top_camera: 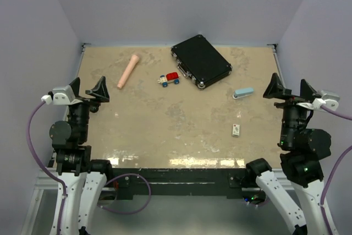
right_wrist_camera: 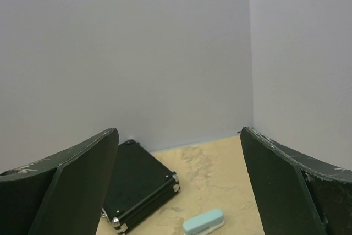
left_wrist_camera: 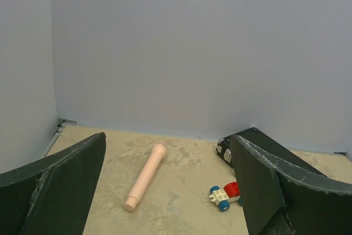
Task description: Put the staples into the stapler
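Observation:
The light blue stapler [top_camera: 243, 92] lies closed on the right side of the table, and shows low in the right wrist view as the stapler [right_wrist_camera: 203, 222]. A tiny white box [top_camera: 236, 130] lies nearer the front, below it. No loose strip of staples shows in any view. My left gripper [top_camera: 88, 88] hovers open over the table's left edge, and the left wrist view shows the gripper [left_wrist_camera: 168, 152] empty. My right gripper [top_camera: 289, 89] hovers open at the right edge, a little right of the stapler; its own view shows the gripper [right_wrist_camera: 179, 136] holding nothing.
A black case [top_camera: 201, 60] lies at the back centre-right, seen also as the case [right_wrist_camera: 140, 182]. A pink cylinder [top_camera: 128, 70] and a small red, white and blue toy car [top_camera: 169, 79] lie at the back left; the cylinder [left_wrist_camera: 146, 175] and car [left_wrist_camera: 225, 193] show between my left fingers.

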Available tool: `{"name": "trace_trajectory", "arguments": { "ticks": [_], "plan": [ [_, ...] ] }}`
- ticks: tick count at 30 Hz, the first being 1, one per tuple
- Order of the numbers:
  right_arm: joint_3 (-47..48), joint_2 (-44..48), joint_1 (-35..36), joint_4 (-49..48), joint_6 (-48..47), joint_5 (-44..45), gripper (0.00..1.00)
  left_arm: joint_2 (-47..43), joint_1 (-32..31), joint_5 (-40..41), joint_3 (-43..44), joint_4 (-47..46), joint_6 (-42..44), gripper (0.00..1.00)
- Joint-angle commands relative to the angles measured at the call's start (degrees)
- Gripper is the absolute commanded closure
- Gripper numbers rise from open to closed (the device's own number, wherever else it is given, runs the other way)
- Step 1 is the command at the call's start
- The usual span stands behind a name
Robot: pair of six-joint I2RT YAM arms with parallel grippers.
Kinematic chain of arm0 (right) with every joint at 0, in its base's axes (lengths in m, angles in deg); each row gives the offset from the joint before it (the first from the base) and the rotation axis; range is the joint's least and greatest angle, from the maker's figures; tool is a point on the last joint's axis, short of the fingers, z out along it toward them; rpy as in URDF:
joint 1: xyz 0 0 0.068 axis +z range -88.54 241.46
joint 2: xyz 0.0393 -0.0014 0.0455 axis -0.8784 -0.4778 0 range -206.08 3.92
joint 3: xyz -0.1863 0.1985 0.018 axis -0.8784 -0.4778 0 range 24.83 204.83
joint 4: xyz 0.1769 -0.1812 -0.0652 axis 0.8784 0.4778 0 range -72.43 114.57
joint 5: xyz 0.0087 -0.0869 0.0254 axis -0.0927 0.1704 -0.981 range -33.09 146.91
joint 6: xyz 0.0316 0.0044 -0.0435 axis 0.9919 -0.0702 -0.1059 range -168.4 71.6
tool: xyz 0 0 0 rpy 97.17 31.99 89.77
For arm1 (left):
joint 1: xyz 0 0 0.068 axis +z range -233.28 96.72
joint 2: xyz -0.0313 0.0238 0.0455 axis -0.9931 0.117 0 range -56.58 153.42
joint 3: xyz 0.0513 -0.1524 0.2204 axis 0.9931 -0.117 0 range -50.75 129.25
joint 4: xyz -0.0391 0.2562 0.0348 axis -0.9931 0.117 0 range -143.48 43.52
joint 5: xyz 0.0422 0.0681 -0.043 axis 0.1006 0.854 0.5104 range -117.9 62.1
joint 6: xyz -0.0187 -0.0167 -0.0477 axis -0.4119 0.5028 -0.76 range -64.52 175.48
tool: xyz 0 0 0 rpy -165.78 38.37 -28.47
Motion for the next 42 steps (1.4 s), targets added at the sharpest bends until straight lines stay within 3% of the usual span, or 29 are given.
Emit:
{"name": "trace_trajectory", "arguments": {
  "ticks": [1, 13, 16, 20, 24, 28, 32, 42],
  "plan": [
    [2.4, -1.8, 0.1, 0.7, 0.2, 0.9, 0.01, 0.2, 0.3, -0.8, -1.2, -2.8, -0.8, 0.00],
    [4.6, -13.5, 0.2, 7.3, 9.7, -2.5, 0.01, -2.3, -1.3, -1.3, -8.0, -2.3, -0.6, 0.00],
    [7.3, -18.5, 0.2, 11.4, 14.5, -1.0, 0.02, -3.2, -2.5, -0.7, -10.4, -1.8, 0.2, 0.00],
    [11.6, -30.7, 0.1, 23.2, 30.8, 7.7, 0.01, -3.9, -4.6, 0.1, -14.7, -2.1, 1.1, 0.00],
    [14.3, -40.2, -1.4, 30.0, 37.2, 8.0, 0.01, -4.0, -6.7, 0.7, -17.8, -3.6, 1.2, 0.00],
    [14.4, -48.2, -6.8, 32.5, 41.3, -0.1, 0.02, -3.4, -8.5, 1.5, -18.7, -5.5, 2.2, 0.00],
    [13.2, -54.6, -7.6, 36.4, 43.3, -5.6, 0.02, -3.7, -9.7, 2.6, -18.6, -5.1, 2.7, 0.00],
    [-2.3, -55.8, -7.6, 35.5, 47.1, -14.1, 0.05, -3.0, -11.4, 2.9, -19.0, -5.9, 3.1, 0.00]
  ]
}}
